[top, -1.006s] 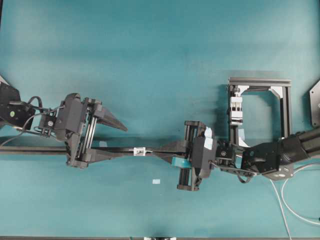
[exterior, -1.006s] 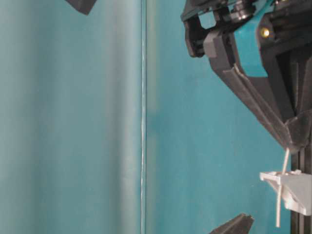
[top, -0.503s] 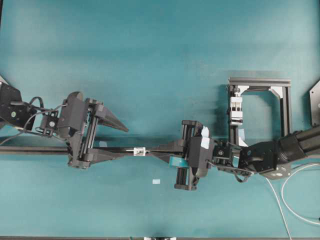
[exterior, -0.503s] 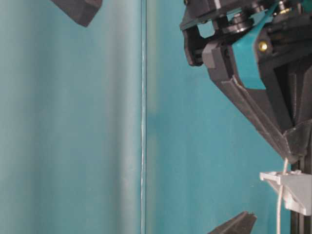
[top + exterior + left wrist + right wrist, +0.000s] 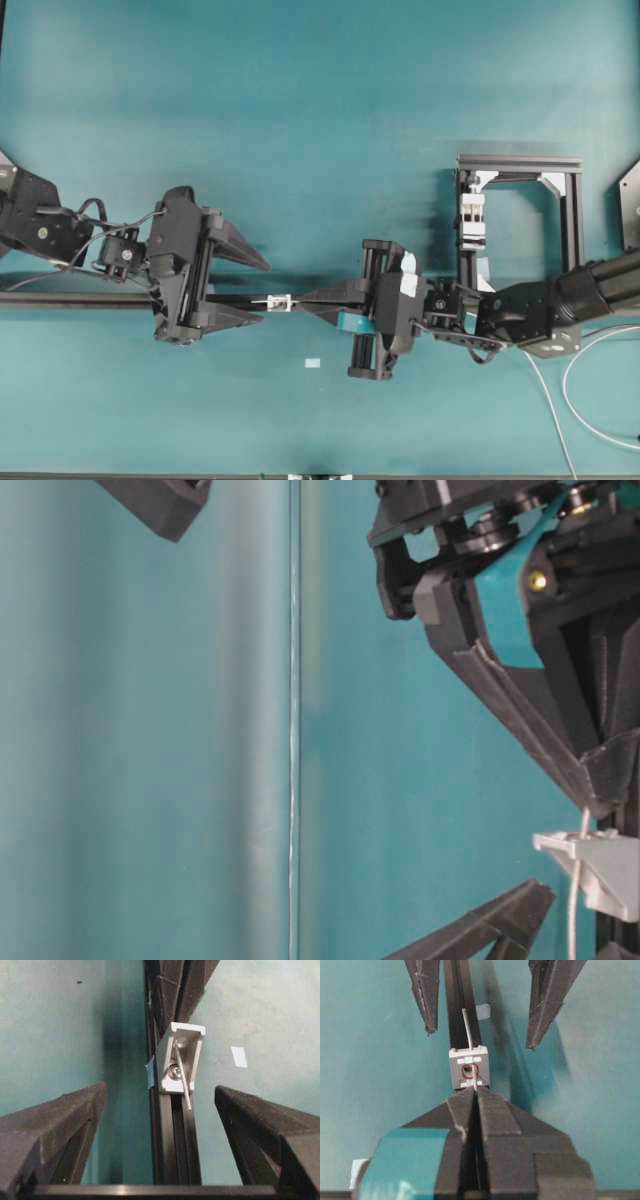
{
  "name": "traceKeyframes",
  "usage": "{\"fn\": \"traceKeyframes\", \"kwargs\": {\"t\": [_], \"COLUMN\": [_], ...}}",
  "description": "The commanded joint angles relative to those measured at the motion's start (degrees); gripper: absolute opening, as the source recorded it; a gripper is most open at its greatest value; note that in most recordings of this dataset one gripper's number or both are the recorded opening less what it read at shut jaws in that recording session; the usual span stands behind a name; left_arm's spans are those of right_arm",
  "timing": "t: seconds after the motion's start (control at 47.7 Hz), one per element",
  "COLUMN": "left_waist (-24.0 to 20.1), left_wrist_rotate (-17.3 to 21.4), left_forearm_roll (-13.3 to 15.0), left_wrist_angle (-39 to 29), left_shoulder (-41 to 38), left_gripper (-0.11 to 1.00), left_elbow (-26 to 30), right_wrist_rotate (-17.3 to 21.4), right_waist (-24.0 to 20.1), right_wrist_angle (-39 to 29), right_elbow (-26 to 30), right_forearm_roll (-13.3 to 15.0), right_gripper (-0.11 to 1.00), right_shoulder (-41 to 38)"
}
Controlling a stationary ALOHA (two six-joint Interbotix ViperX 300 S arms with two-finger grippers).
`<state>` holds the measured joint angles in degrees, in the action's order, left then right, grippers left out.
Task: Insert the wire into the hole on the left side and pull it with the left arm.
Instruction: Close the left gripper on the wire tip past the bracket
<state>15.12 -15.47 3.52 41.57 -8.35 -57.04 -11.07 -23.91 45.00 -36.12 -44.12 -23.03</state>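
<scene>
Left wrist view: wire [image 5: 183,1072] tip pokes through hole [image 5: 176,1071], lying between my spread left gripper [image 5: 160,1110] fingers. Right gripper [image 5: 475,1091] clenched on wire just behind block. I'd centre on tip, close low, pull straight along rail [image 5: 172,1150].

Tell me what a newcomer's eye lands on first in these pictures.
Mid-table, two black hands meet tip to tip along a black rail. The teal-taped right hand is shut on the thin pale wire, whose tip pokes through the small white block's hole. The plain left hand stands open on either side of that tip.
</scene>
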Motion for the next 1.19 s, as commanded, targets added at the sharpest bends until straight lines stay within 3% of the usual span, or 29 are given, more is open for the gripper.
{"fn": "traceKeyframes", "kwargs": {"t": [0.0,0.147,0.314,0.461,1.069,1.173], "left_waist": [0.3,0.3,0.3,0.3,0.6,0.8], "left_wrist_rotate": [-0.2,-0.2,-0.2,-0.2,-0.2,-0.2], "left_forearm_roll": [-0.1,-0.1,-0.1,-0.1,-0.1,-0.1], "left_wrist_angle": [0.2,0.1,-1.0,-1.2,-1.4,-2.1], "left_shoulder": [1.0,1.0,1.0,1.0,1.0,1.0], "left_gripper": [0.51,0.41,0.07,-0.09,-0.1,-0.1], "left_elbow": [0.8,0.8,0.8,0.7,0.6,0.7], "right_wrist_rotate": [-0.1,-0.1,-0.1,0.1,0.5,0.5], "right_waist": [0.9,1.0,0.9,1.1,1.6,1.6], "right_wrist_angle": [-0.1,-0.1,-0.7,-1.1,-1.8,-1.7], "right_elbow": [0.6,0.6,0.6,0.8,0.8,0.8], "right_forearm_roll": [-0.1,-0.1,-0.1,-0.2,-0.4,-0.4], "right_gripper": [0.05,0.05,0.05,0.05,0.05,0.25], "right_shoulder": [0.7,0.7,0.7,0.7,0.7,0.8]}}
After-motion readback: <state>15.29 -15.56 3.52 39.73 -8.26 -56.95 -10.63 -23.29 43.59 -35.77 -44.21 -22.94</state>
